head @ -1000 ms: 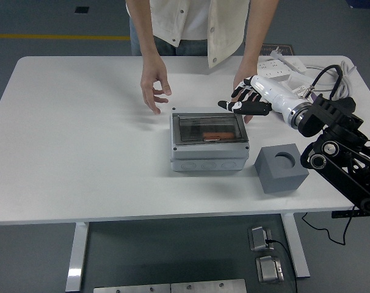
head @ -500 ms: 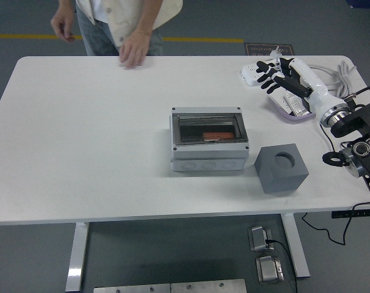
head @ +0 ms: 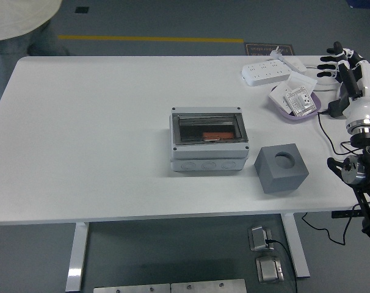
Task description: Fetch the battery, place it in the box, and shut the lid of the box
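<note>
- A white table (head: 81,140) is seen from above, and a person (head: 17,24) is glimpsed only at the top left corner, beyond its far edge.
- A grey box (head: 207,146) stands near the table's middle, with its clear lid (head: 208,129) lying shut over it.
- A grey block (head: 281,168) with a round hole in its top is set just right of the box.
- The right hand (head: 344,67) is held at the table's far right edge, its black-tipped fingers spread and nothing grasped.
- A white power strip (head: 267,72) and a shallow tray (head: 295,101) of small items lie at the far right, near that hand.
- The battery (head: 217,135), a small orange-red bar, is seen through the lid inside the box, well apart from the right hand and to its left.
- The battery's long axis runs left to right, parallel to the box's front wall; which end is which cannot be told.
</note>
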